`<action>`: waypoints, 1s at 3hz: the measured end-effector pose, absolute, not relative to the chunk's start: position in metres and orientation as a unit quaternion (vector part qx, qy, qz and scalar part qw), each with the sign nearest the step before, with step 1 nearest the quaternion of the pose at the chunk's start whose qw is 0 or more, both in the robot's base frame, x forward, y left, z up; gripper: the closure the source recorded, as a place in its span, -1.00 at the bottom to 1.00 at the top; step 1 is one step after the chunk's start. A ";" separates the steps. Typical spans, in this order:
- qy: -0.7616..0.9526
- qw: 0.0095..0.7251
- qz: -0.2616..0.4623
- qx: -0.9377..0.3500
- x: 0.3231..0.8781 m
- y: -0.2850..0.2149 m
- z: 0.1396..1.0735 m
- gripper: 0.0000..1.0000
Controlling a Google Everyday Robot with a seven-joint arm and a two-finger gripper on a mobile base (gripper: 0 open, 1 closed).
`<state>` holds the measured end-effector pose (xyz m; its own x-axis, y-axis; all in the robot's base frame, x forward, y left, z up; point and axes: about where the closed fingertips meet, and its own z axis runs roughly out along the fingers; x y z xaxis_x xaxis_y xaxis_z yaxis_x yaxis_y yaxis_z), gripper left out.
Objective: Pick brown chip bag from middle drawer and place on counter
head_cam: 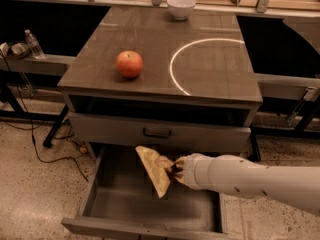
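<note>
We find the gripper [175, 170], at the tip of the white arm reaching in from the right, over the open middle drawer [150, 206]. This is a wide grey box with a smooth floor, pulled out to the near side under a shallower grey drawer front [110, 129] with a black bar handle [157, 133]. Its dark fingers are pinched narrow on the right edge of the brown chip bag [154, 170], a crinkly foil packet showing a pale tan face. The bag hangs tilted, apparently clear of the drawer floor.

We judge the bag light and soft, with slick foil and brittle contents. A firm pinch on a flat end or edge suits it better than a squeeze across the belly. Held by one edge, it may swing or slip.

Above, the counter [215, 69], a glossy grey-brown rectangular top with a thin white circle outline [171, 66], carries a red apple [129, 64] on the left and a white bowl [181, 6] at the far edge.
</note>
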<state>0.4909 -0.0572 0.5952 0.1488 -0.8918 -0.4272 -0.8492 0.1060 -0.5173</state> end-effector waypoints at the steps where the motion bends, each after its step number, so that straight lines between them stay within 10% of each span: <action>1: 0.653 0.358 -0.086 -0.662 0.486 -0.093 0.634 1.00; 3: 0.633 0.365 -0.151 -0.666 0.482 -0.133 0.684 1.00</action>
